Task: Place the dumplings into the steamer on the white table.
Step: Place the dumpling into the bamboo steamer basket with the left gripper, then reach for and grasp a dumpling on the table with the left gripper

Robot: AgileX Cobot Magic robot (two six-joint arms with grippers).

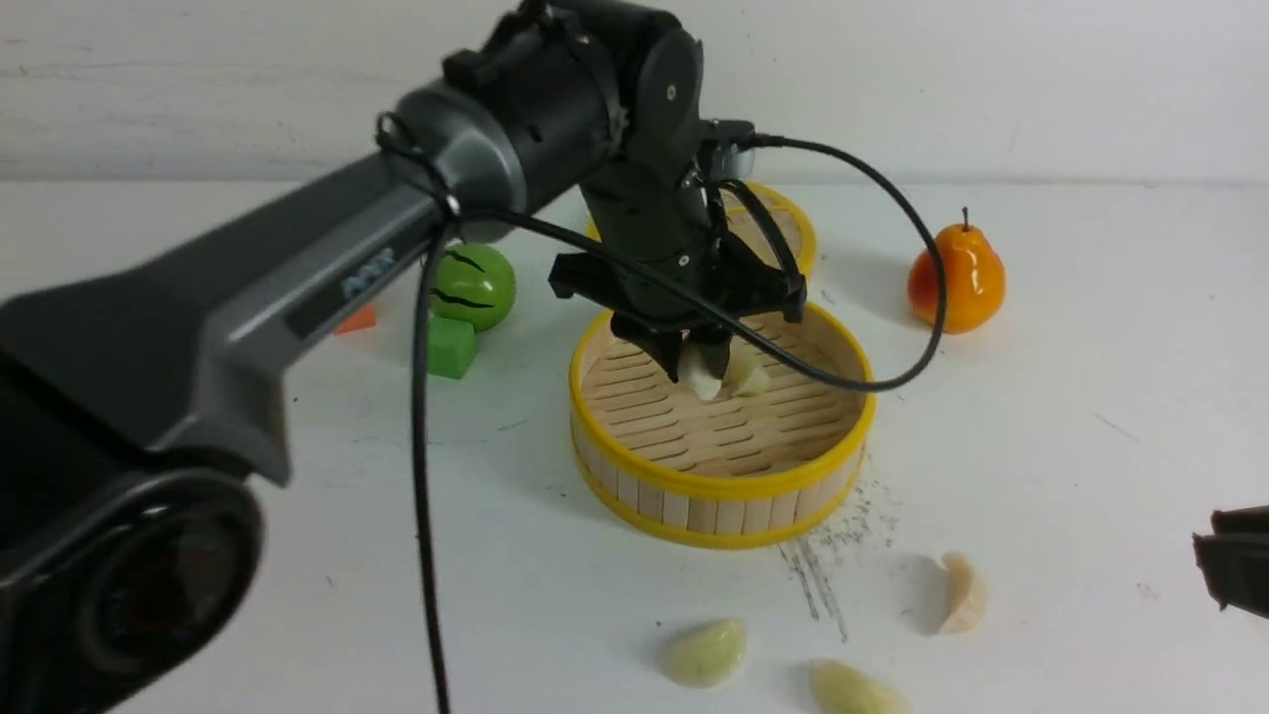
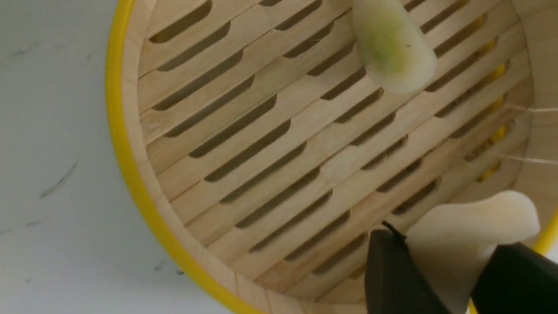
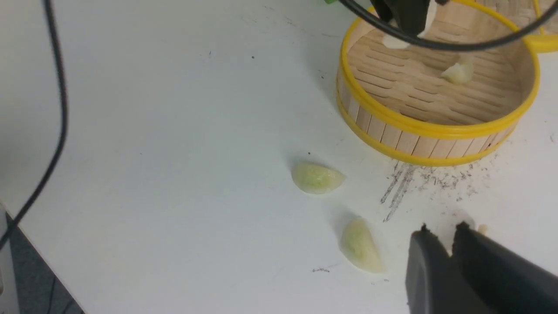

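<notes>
The round bamboo steamer (image 1: 724, 486), yellow-rimmed with a slatted floor, stands upright on the white bench (image 1: 1071, 446). Inside it, a cream dumpling (image 1: 700, 379) is pinched in the left tool (image 1: 694, 362), close beside a greenish dumpling (image 1: 750, 379) lying on the floor. Three lie on the bench in front of the steamer: the left dumpling (image 1: 706, 652) and the nearest dumpling (image 1: 855, 689), both greenish, and the right dumpling (image 1: 962, 592), cream.

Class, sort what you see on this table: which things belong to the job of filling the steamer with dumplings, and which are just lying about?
Job: steamer, held dumpling in the left hand, loose dumpling inside it, three dumplings on the white table.
Lying about: woven lid, pear, striped green ball, green block, orange piece.
</notes>
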